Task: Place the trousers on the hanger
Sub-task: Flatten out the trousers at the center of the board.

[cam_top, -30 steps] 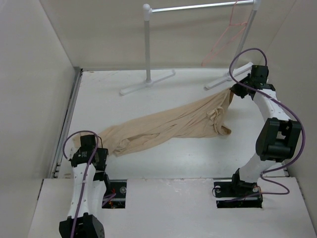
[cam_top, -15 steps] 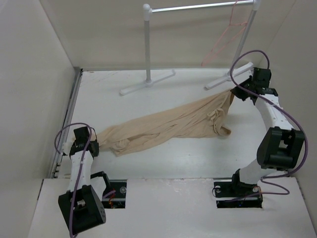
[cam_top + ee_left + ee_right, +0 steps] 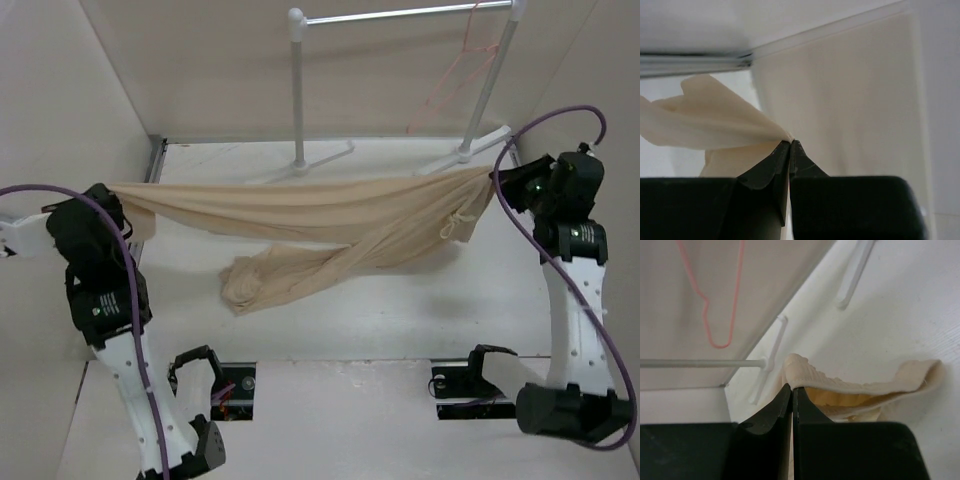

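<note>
The trousers (image 3: 330,215) hung stretched across the middle of the table (image 3: 400,310), slung between the two arms; one leg ran as a near-taut band from side to side, while the other sagged and lay bunched on the surface near the centre-left; the left gripper (image 3: 791,144) was pinched tight on a fold of fabric at the leg end, and the right gripper (image 3: 792,387) was clamped on the ruffled elastic waistband; the hanger (image 3: 455,75) dangled from the bar of the white rack (image 3: 297,90) at the far right, above and behind the right gripper, well apart from the cloth; the fabric looked thin, light and very limp, so it would likely drape and slide rather than hold any shape, and a small pinch could slip out under tension; the waistband, being thicker and gathered, seemed the surer place to hold, whereas the wire hanger appeared slender and liable to swing at a touch.
</note>
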Controlling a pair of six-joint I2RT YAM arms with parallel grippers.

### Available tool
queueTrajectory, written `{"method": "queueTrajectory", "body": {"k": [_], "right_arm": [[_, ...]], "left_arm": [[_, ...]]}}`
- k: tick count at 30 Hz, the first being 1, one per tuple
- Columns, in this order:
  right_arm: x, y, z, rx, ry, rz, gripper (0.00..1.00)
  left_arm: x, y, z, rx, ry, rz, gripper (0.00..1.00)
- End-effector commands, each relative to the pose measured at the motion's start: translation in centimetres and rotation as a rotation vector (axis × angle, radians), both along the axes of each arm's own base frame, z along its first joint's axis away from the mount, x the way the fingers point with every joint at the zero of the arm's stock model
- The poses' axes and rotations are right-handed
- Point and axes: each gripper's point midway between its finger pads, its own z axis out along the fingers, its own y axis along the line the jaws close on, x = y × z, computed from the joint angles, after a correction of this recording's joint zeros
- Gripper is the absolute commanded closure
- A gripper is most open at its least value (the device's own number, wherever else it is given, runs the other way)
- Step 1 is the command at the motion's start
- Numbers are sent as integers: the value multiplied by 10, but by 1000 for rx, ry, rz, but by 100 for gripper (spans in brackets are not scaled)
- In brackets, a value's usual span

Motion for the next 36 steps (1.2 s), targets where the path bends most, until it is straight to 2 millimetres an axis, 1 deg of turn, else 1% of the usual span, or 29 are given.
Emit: {"method": "queueTrajectory", "body": {"k": [1,2,3,4,5,6,7,8,9,10,11,12,13,14,15,16,17,19,20,22,23,25,26,29,32,33,34,35,36], "right_arm": [[-51,4,71,-62,-192,-11,94],[-61,7,81,-75,-216,-6,94],[-82,19,108,-107,-281,22,94],[-93,23,124,-128,-315,26,94],[-102,27,135,-140,-338,38,94],[-117,32,151,-154,-377,53,94],[-125,34,159,-161,-396,59,94],[-135,35,168,-170,-414,62,94],[-139,35,170,-180,-415,62,94],[-135,33,166,-184,-401,57,94],[-120,33,148,-180,-343,58,94],[-115,33,142,-178,-324,59,94],[-97,32,119,-164,-266,61,94],[-76,28,95,-142,-220,53,95],[-66,25,82,-121,-195,45,95],[-44,9,58,-81,-149,1,95],[-28,-4,43,-54,-118,-29,95],[-7,-15,23,-15,-73,-38,95],[31,-31,-6,29,-23,-64,95],[56,-37,-20,36,0,-65,95],[67,-35,-26,44,13,-51,95],[86,-40,-39,44,38,-61,94],[98,-42,-51,44,71,-58,94],[131,-50,-89,43,155,-67,94],[155,-58,-112,42,195,-77,94],[161,-61,-117,40,206,-79,94],[172,-65,-126,33,222,-80,94],[176,-66,-130,31,230,-80,94],[182,-68,-138,26,250,-77,94]], "left_arm": [[-41,3,62,145,-45,78,100],[-52,4,77,188,-48,103,100],[-60,5,87,223,-45,125,100],[-66,6,94,256,-36,141,100],[-70,7,97,272,-30,151,100],[-76,9,101,304,-10,174,100],[-76,10,100,310,-1,179,100],[-78,14,95,341,47,198,100],[-77,16,89,352,77,201,100],[-71,18,76,359,120,200,100],[-62,19,60,360,162,192,100],[-55,20,46,357,197,185,100],[-46,22,31,349,233,178,100],[-32,24,6,340,291,158,100],[-21,27,-10,332,325,153,100],[-7,31,-29,319,368,146,100],[3,33,-38,307,385,139,100],[23,35,-53,281,406,118,100],[63,36,-71,227,421,55,100],[93,35,-81,204,434,10,100],[106,34,-83,198,442,-12,100],[134,32,-95,191,479,-59,100],[152,28,-109,181,510,-101,100],[187,24,-147,157,591,-163,100],[217,27,-183,159,679,-181,100],[224,27,-189,163,693,-185,100],[240,29,-200,175,719,-191,100],[247,29,-204,180,733,-197,100],[258,30,-211,184,747,-203,100]]}}
